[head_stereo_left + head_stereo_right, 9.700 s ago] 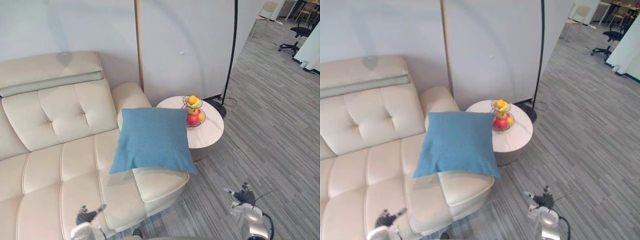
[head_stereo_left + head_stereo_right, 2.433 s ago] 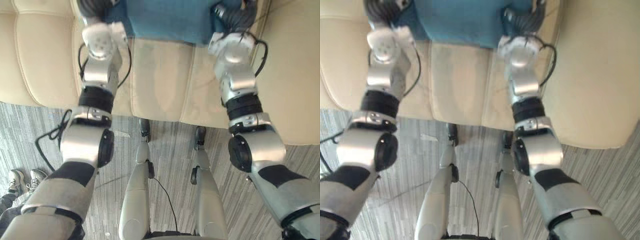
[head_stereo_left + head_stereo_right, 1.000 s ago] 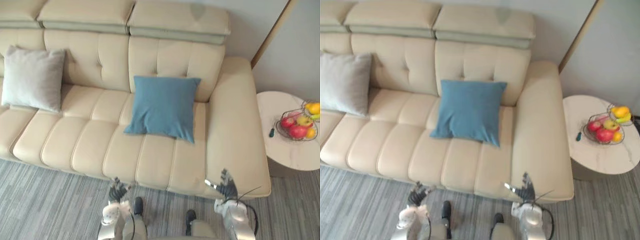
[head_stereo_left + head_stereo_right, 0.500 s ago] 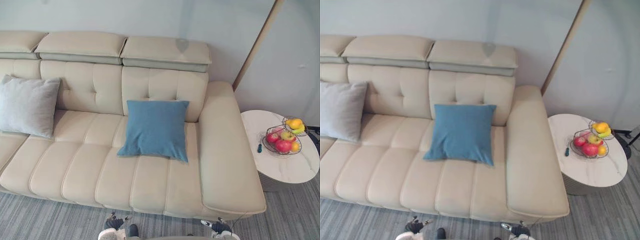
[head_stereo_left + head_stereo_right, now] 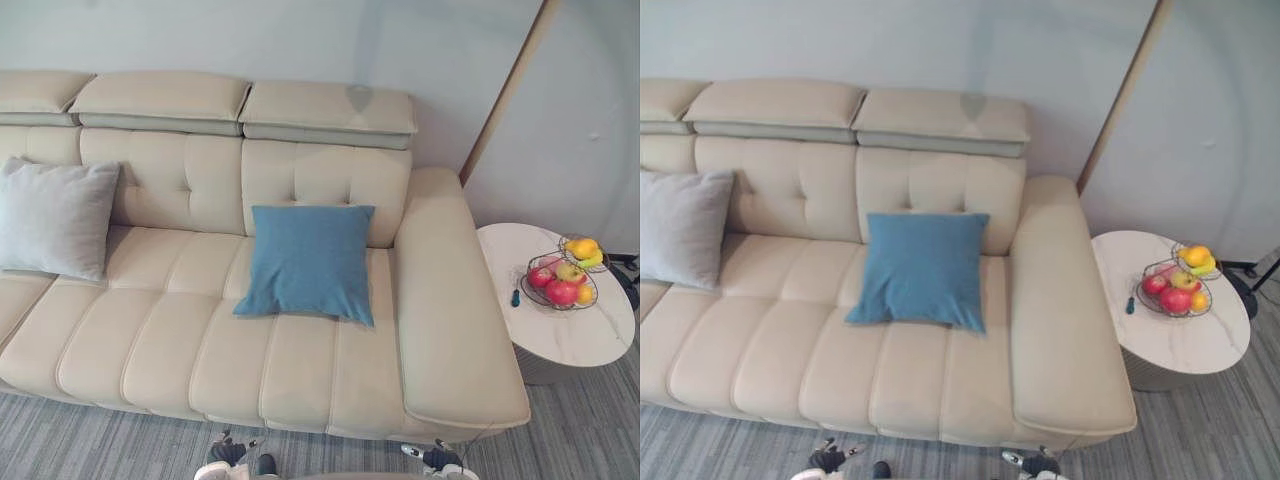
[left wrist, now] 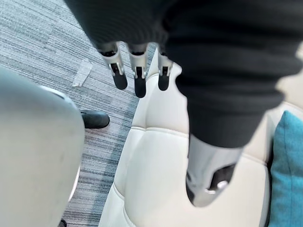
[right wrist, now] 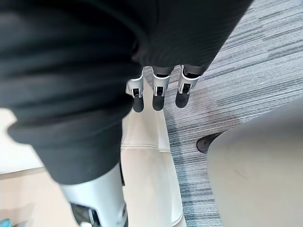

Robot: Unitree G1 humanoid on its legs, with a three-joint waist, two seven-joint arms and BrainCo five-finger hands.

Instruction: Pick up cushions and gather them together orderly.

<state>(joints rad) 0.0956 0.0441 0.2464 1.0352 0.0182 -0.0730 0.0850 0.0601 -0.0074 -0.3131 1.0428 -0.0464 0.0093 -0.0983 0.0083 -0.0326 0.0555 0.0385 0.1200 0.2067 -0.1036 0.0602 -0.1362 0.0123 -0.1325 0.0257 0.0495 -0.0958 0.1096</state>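
Left eye view: the blue cushion (image 5: pixel 307 262) lies on the sofa's right end seat, and the grey cushion (image 5: pixel 55 218) sits well apart at its 9 o'clock. From the left hand (image 5: pixel 228 452) the grey one lies around 10 o'clock, so that hand looks nearer than the right hand (image 5: pixel 435 458). Right eye view, same layout. Left wrist view: fingers (image 6: pixel 140 78) straight and spread, holding nothing. Right wrist view: fingers (image 7: pixel 157 94) also loose and empty.
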